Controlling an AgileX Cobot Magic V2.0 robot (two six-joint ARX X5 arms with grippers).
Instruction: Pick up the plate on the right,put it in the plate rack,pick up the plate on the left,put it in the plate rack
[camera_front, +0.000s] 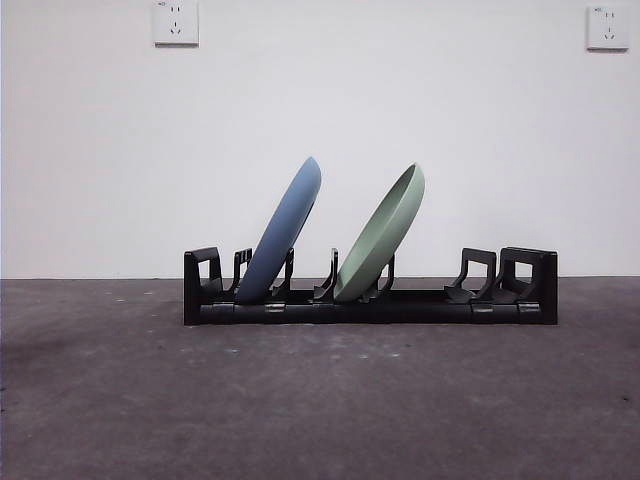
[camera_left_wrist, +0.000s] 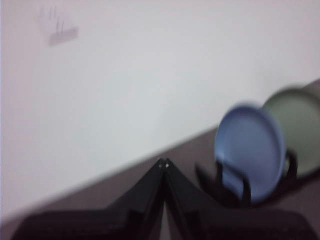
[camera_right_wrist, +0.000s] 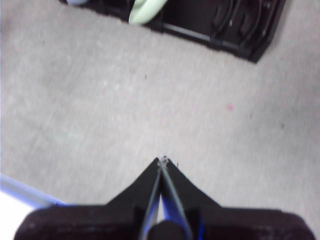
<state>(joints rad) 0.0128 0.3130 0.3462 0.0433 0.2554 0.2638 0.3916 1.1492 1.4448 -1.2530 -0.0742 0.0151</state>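
Lab-type setup, bare wall (camera_front: 320, 100), sockets (camera_front: 176, 22), grey table (camera_front: 320, 400)

Two plates lean rightward in the rack (camera_front: 370, 305) on the table (camera_front: 320, 400), one plate (camera_front: 282, 232) left of the other (camera_front: 382, 235).

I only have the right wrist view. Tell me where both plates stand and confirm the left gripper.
Observer: The blue plate stands in the plate rack, leaning, in a slot near one end.
Operator: Report the green one fully; I see only its edge.
Observer: The green plate stands in a middle slot, leaning the same way as the blue, apart from it.
Operator: Now the left gripper.
Observer: The left gripper is shut on nothing, off the rack, blue plate ahead of it.
Operator: Mine?
Observer: The right gripper is shut too, above bare table.
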